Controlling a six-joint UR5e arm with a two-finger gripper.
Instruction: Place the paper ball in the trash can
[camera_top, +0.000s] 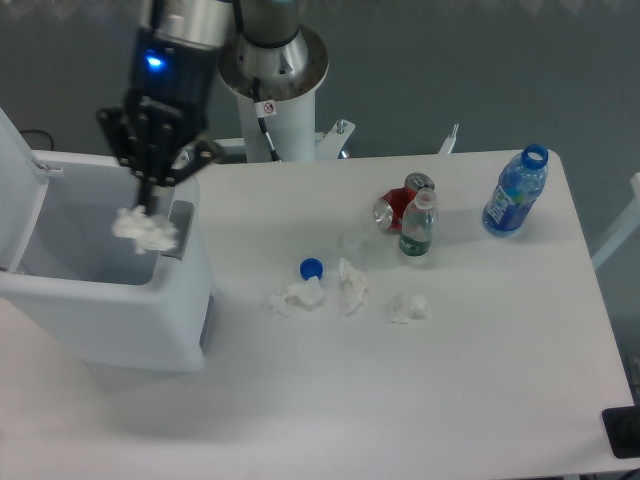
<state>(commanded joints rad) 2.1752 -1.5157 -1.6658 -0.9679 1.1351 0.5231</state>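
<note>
Can (110, 320) nearest, mouth open upward. Ball (145, 230) hangs over its right inner edge — pinched in my gripper (150, 208), directly beneath the fingertips. Release should send it straight down; a slight leftward shift would centre it.

Crumpled white paper ball (145, 229) hangs, seemingly over open trash can (110, 300).

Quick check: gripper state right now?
Gripper: shut on the paper ball, hanging over the trash can.
</note>
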